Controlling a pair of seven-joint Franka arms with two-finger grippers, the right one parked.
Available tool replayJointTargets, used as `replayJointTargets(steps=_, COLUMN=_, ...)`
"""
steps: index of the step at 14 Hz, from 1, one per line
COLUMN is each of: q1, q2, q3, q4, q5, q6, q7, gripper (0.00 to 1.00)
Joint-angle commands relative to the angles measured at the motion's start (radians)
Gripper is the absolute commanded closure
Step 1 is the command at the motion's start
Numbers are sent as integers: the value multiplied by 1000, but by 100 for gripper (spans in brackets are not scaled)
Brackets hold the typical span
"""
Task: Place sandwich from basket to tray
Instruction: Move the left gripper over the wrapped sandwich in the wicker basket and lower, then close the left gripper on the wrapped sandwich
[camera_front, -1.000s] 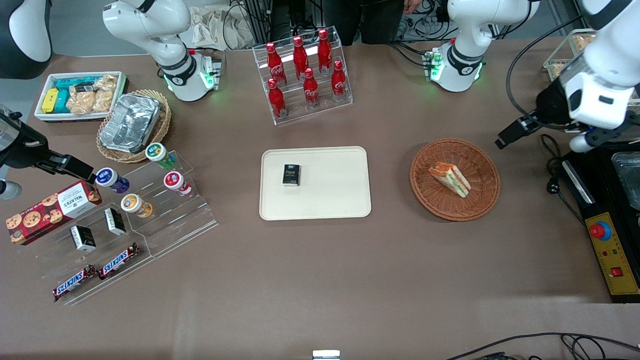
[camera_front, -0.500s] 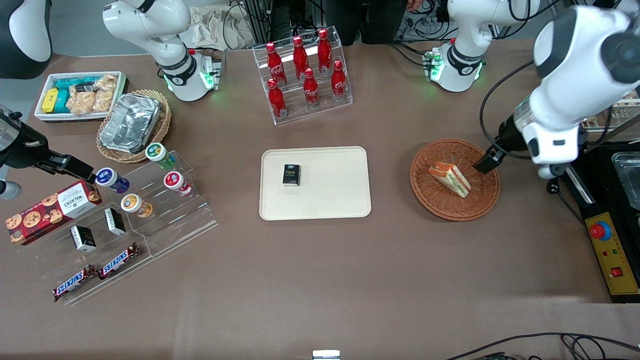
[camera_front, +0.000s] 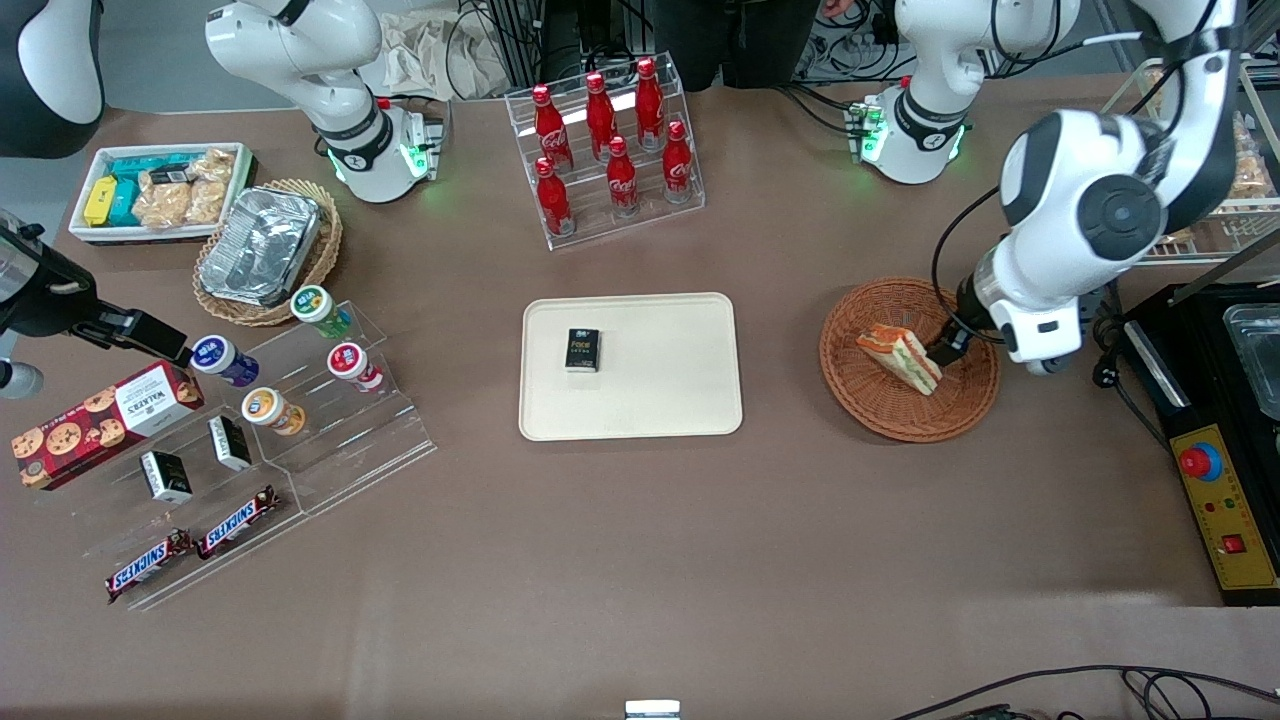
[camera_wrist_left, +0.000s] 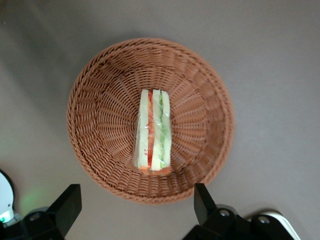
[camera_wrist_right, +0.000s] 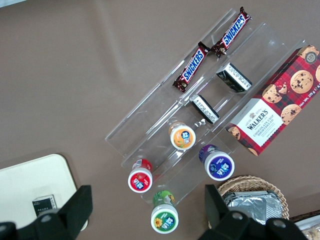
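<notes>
Brown table surface carries the work; the tray (camera_front: 631, 366) sits mid-table with a small black packet (camera_front: 582, 350) resting on it. Toward the working arm's end lies the basket (camera_front: 909, 359), and the sandwich (camera_front: 899, 359) lies in its middle, filling edge upward in the wrist view.

Step in hand: approach for the pick. The gripper (camera_wrist_left: 137, 206) hangs above the basket, fingers spread wide, holding nothing; one fingertip (camera_front: 943, 352) shows just beside the sandwich.

Next move, in my judgement: descend so the fingers straddle the wedge across its bread faces, then close gently, as soft bread may crush or slip.

Not determinable: the second finger in the front view, hidden by the arm.
</notes>
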Motion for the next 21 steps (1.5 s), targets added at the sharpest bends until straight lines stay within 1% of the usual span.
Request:
replayJointTargets(steps=1, q1=-19, q2=10, q3=3, q4=-74, q5=24, q6=69, q7=-40, gripper=0)
replayJointTargets(steps=6, q1=-29, q2=58, q3=3, q4=-181, q5=24, q6=231, q7=-51, gripper=0)
replayJointTargets(steps=10, q1=-31, q2=113, q3=0, q4=-198, q5=24, q6=293, q7=-60, gripper=0)
replayJointTargets(steps=15, q1=-29, q2=135, q3=0, q4=-246, q5=24, q6=408, q7=-69, gripper=0)
replayJointTargets(steps=16, q1=-29, q2=138, q3=0, q4=-264, q5=24, q6=443, q7=-69, gripper=1)
replayJointTargets(steps=17, q1=-29, q2=151, q3=0, q4=-273, q5=24, q6=464, q7=-69, gripper=5)
replayJointTargets(steps=18, q1=-29, q2=161, q3=-2, q4=-271, q5=24, q6=471, q7=-69, gripper=15)
replayJointTargets(steps=19, q1=-29, q2=170, q3=0, q4=-266, q5=22, q6=471, q7=-69, gripper=32)
replayJointTargets(steps=20, q1=-29, q2=173, q3=0, q4=-264, q5=24, q6=472, q7=-69, gripper=56)
replayJointTargets(steps=21, q1=-29, q2=173, q3=0, q4=-263, q5=22, q6=472, q7=-69, gripper=90)
